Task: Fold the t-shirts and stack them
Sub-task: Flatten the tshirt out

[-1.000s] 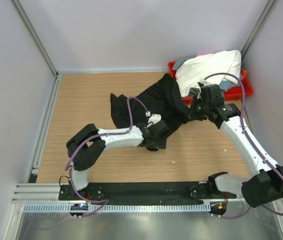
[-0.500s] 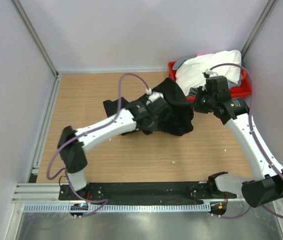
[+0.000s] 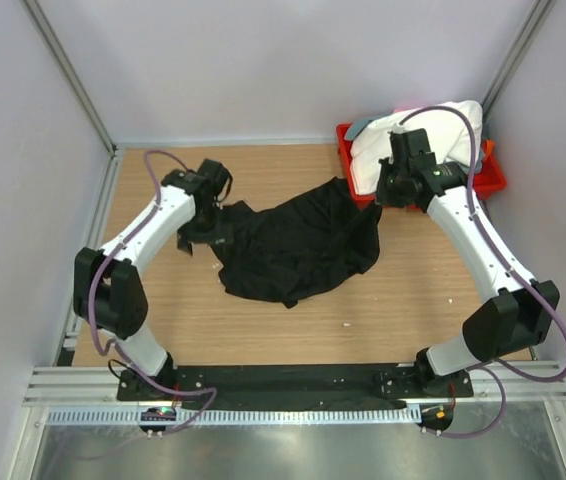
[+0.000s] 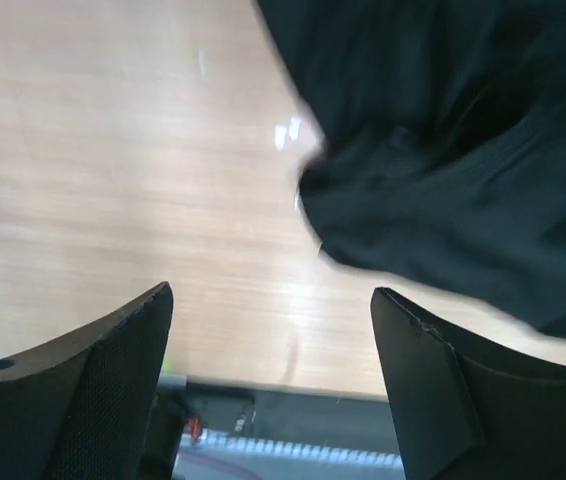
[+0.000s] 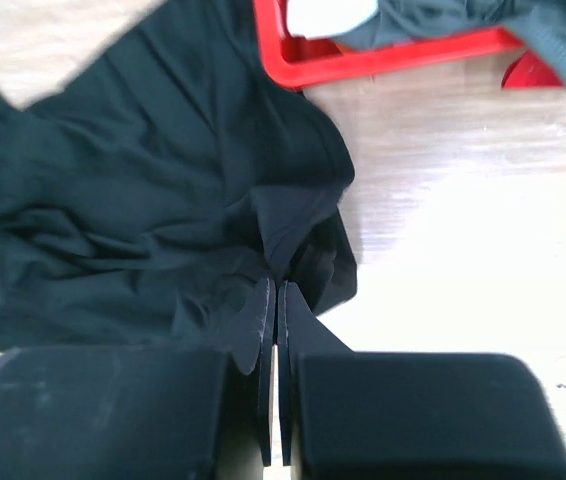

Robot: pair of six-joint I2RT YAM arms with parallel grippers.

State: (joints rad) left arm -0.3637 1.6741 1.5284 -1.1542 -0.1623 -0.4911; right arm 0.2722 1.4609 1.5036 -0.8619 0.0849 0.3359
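Now the left hand (image 4: pixel 273 295) is hanging wide open (just beside the black t-shirt (image 4: pixel 463 150)). The right hand (image 5: pixel 278 287) is pinching that shirt's edge near the red tray (image 5: pixel 383 62).

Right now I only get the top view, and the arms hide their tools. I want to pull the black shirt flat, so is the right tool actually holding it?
Observer: Yes. In its wrist view the right tool has its jaws shut on a pinch of the black shirt, and the folds run into the grip.
Operator: And the left tool?
Observer: The left tool is open and empty over the bare table. The shirt lies just ahead of it, with none of it between the jaws.
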